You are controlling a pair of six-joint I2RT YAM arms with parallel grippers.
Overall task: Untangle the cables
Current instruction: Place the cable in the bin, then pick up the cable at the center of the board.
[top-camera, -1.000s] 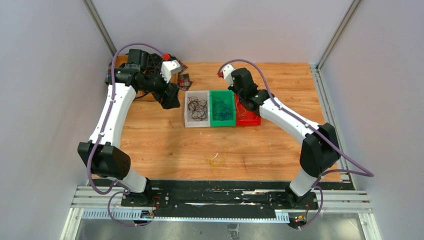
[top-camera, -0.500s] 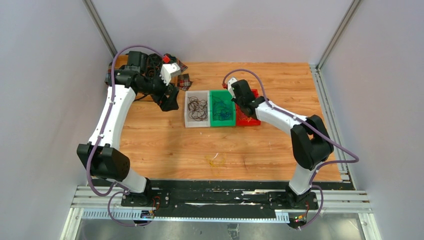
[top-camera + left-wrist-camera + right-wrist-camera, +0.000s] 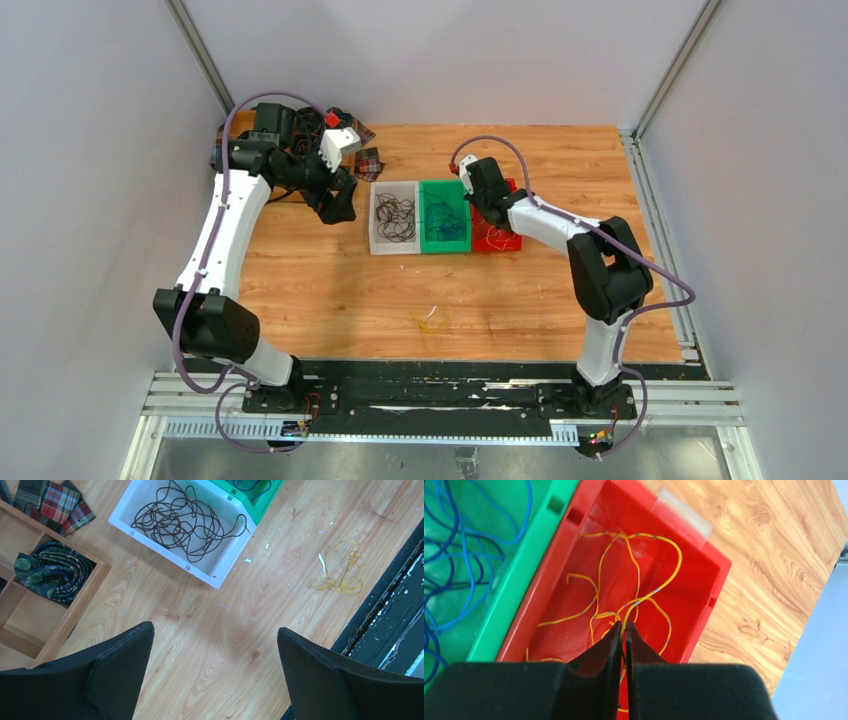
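Thin cables lie sorted in three bins. A dark brown cable (image 3: 175,524) (image 3: 396,217) fills the white bin (image 3: 220,577). Blue cable (image 3: 454,555) (image 3: 446,222) sits in the green bin (image 3: 531,555). A yellow cable (image 3: 680,562) lies in the red bin (image 3: 711,580) (image 3: 508,243). My right gripper (image 3: 624,626) (image 3: 487,212) hangs over the red bin, shut on the yellow cable, which runs up between its fingertips. A loose yellow tangle (image 3: 345,572) (image 3: 433,320) lies on the table near the front. My left gripper (image 3: 214,629) (image 3: 338,208) hovers wide open over bare wood left of the white bin, holding nothing.
A wooden compartment box (image 3: 75,597) (image 3: 262,120) at the back left holds a rolled dark fabric coil (image 3: 50,572). Plaid fabric pieces (image 3: 55,505) lie beside it. The black base rail (image 3: 395,610) runs along the table's near edge.
The right arm has folded in, its elbow swinging left and back, and its gripper has come down over the red bin. The left arm has shifted only slightly.
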